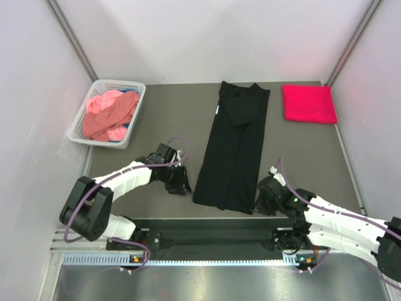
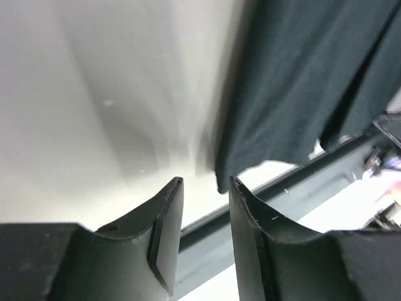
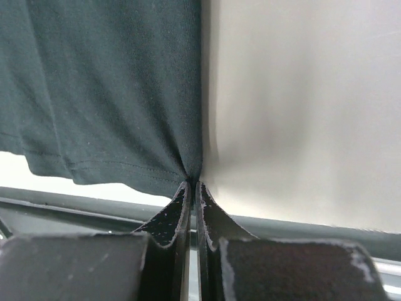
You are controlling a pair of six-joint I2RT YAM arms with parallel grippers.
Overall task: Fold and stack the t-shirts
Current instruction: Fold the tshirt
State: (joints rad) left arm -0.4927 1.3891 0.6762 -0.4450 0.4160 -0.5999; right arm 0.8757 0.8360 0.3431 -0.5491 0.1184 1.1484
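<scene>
The black shirt (image 1: 233, 147) lies on the surface (image 1: 169, 113), long axis near to far. My right jaws are clenched on its near right hem corner; my left jaws gape empty just left of the near left corner.

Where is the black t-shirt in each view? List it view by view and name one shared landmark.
Top external: the black t-shirt lies lengthwise at the centre of the table, right of the basket.
Left wrist: black t-shirt upper right, its corner just beyond the open jaws.
Right wrist: black t-shirt upper left, its corner pinched in the shut jaws.
Shared landmark: the shirt's near hem.
</scene>
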